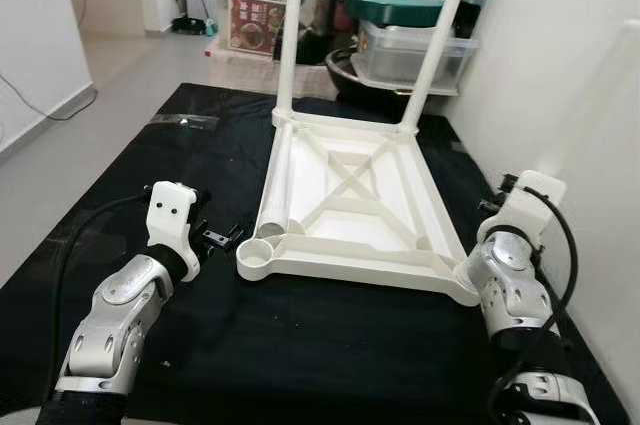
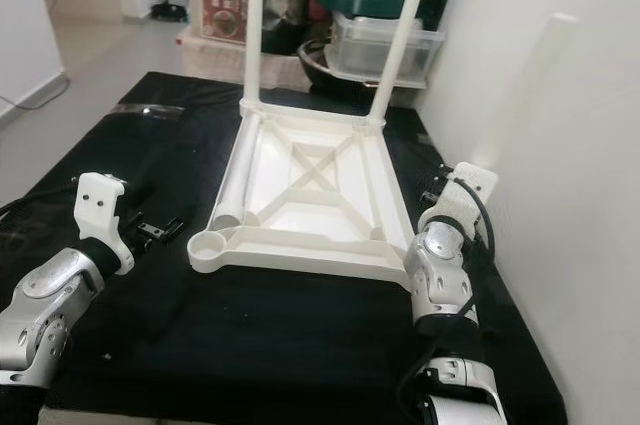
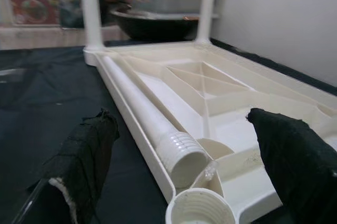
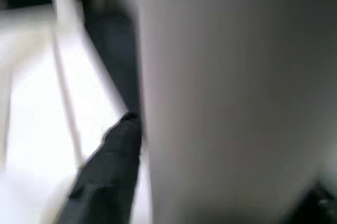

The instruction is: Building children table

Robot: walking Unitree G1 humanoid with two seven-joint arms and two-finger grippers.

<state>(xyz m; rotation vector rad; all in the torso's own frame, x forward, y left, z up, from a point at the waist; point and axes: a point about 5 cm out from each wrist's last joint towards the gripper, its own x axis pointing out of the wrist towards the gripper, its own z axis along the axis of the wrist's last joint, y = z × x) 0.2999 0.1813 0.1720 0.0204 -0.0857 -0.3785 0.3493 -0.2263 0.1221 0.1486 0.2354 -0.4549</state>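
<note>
Tabletop (image 1: 350, 215) upside down, left gripper (image 3: 189, 176) spread empty near loose leg (image 3: 152, 124), right gripper (image 4: 221, 155) blurred, grip unclear.

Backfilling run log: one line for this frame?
tabletop inverted | two legs fitted | loose leg inside | left tool open near socket

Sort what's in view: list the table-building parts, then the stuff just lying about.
For the job: upturned white tabletop; two fitted legs; loose leg lying in it; empty corner socket; left pincer.

Lying about: green pot; clear storage box; black mat.
</note>
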